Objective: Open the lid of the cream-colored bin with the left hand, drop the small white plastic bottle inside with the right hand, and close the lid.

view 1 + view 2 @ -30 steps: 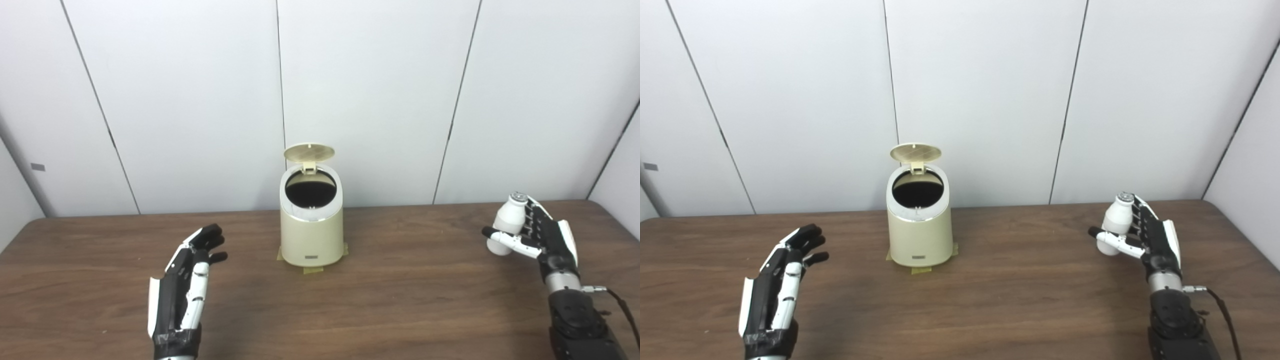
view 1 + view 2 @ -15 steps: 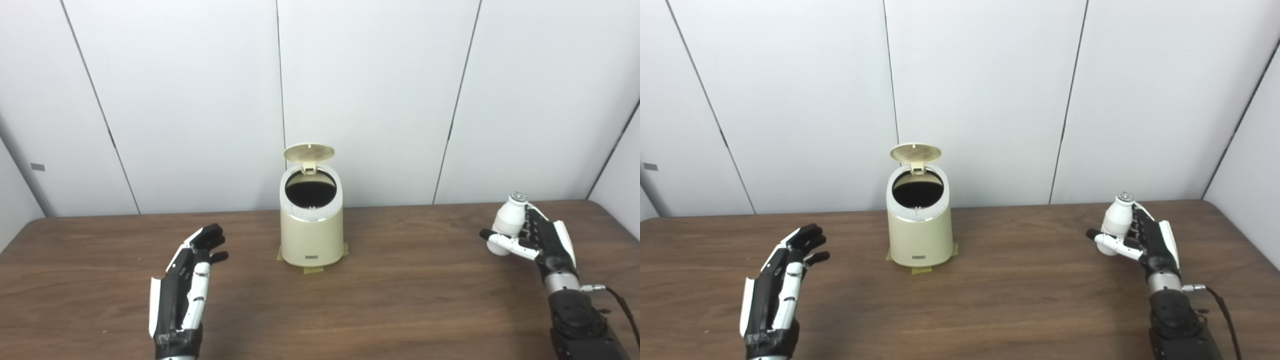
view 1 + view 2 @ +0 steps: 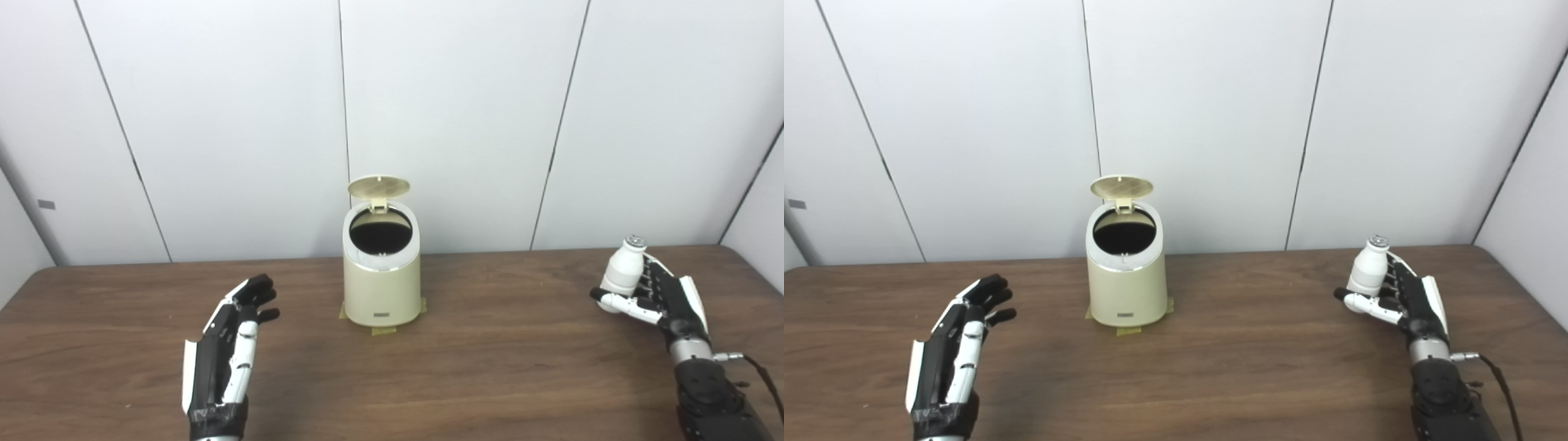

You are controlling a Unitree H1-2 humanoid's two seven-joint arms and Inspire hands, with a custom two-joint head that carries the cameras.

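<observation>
The right hand (image 3: pixel 658 297) is still partly open around the bottle (image 3: pixel 620 271), which stands upright near the counter's right end, well apart from the bin (image 3: pixel 381 269). Over the last second the hand has been lowered slightly, while the bottle has stayed in place. No approach to the bin has been made in that time, so the drop appears not yet begun, and a carry leftward and upward over the opening is judged to be required once the bottle is gripped.

The left hand (image 3: pixel 229 346) is held open and empty, fingers spread, high over the counter to the left of the bin; it has stayed in place. The lid (image 3: pixel 378 187) is seen standing up at the back of the bin, the dark opening exposed, so the opening step is judged done.

The bin is fixed to the counter by strips of tape (image 3: pixel 383 331) at its base. The counter is dark wood-grain, and plain white wall panels (image 3: pixel 459 122) with thin dark seams rise behind it.
</observation>
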